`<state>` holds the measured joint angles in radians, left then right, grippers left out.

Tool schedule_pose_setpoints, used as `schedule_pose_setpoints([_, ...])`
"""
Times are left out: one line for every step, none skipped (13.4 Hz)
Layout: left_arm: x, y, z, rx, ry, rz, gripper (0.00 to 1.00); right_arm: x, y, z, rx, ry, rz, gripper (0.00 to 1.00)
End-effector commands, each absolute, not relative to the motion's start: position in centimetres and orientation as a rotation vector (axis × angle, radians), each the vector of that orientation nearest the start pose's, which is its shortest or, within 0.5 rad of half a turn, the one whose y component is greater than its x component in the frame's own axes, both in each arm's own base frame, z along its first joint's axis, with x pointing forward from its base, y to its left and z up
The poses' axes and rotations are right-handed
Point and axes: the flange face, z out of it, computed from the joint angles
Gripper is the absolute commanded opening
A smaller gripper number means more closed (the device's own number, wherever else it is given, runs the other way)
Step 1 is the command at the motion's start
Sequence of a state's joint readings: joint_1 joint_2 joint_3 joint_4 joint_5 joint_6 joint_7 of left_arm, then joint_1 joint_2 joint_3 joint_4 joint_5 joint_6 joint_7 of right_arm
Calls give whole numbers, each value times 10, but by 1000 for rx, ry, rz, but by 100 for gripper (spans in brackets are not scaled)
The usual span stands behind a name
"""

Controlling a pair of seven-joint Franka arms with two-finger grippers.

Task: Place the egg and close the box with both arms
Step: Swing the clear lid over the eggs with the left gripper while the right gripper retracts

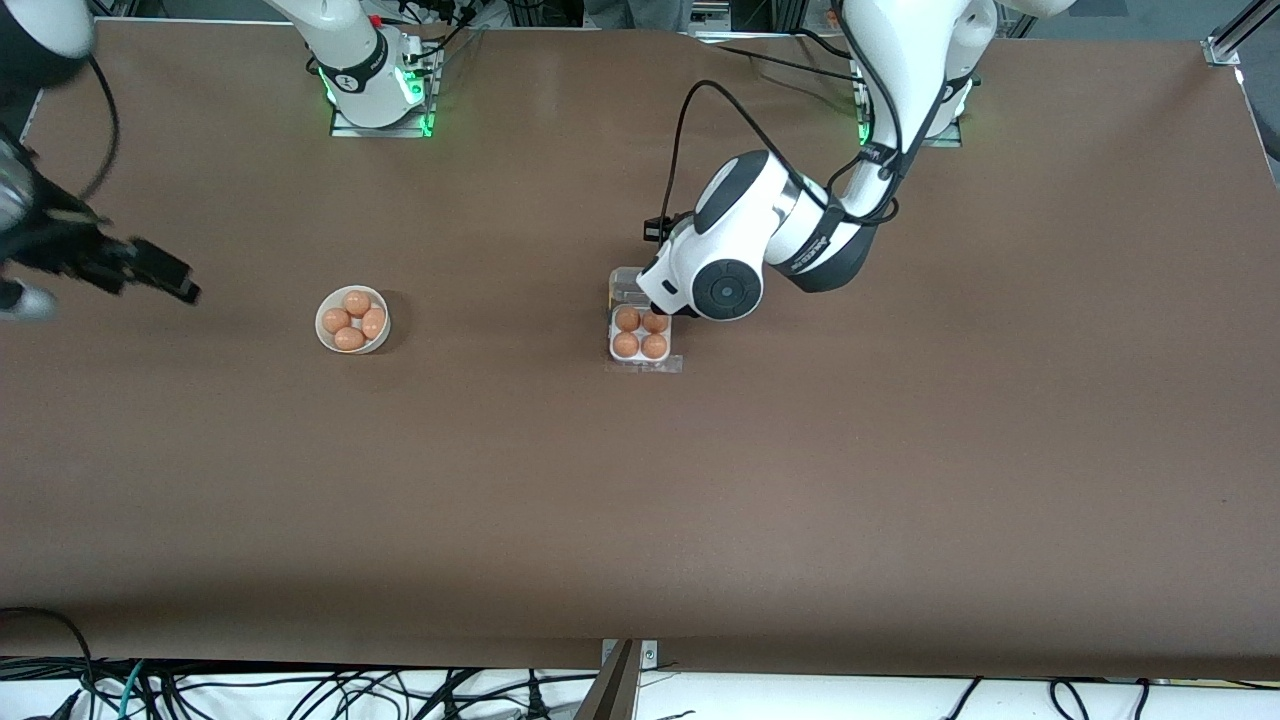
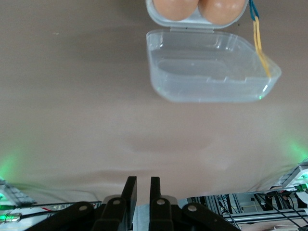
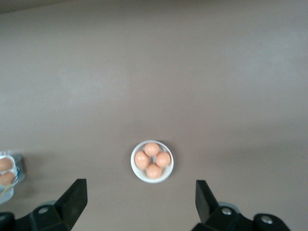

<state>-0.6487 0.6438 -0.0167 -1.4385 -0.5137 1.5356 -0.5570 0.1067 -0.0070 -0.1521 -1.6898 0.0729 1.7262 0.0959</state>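
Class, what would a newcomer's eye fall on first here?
The left gripper, slightly open and empty, moves above the table near the box's open lid; the box at mid-table holds four eggs. Toward the right arm's end, a white bowl holds four more, and the open right gripper moves fast high above it.

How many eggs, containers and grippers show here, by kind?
Eggs in the box: 4
Eggs in the bowl: 4
Containers, box and bowl: 2
Grippers, left gripper slightly open over the table, right gripper open above the bowl: 2
Total: 12
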Motion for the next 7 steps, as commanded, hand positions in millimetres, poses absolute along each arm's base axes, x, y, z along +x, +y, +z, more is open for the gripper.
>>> schedule_pose_setpoints([491,-466,282,-3082,-60,1129,19,552,-24,609,-3073,212,-13,100])
schedule_pose_setpoints([493,-467,274,-3094,-77,1114,19,551,-26,620,-3100,211,-9,100])
schedule_pose_setpoints([490,-474,265,-3100,-75,1097,19,551,-27,622,-3114,232,-4,100])
schedule_pose_setpoints([487,-480,258,-3107,-69,1074,19,553,-26,619,-3120,247,-2,100])
schedule_pose_setpoints([489,-482,251,-3124,-75,1047,19,557,-28,615,-3122,240,-4,100])
schedule_pose_setpoints([492,-482,249,-3142,-88,1020,19,560,-29,612,-3123,236,-16,100])
schedule_pose_setpoints([496,-482,251,-3160,-95,990,19,564,-27,608,-3121,234,-24,100])
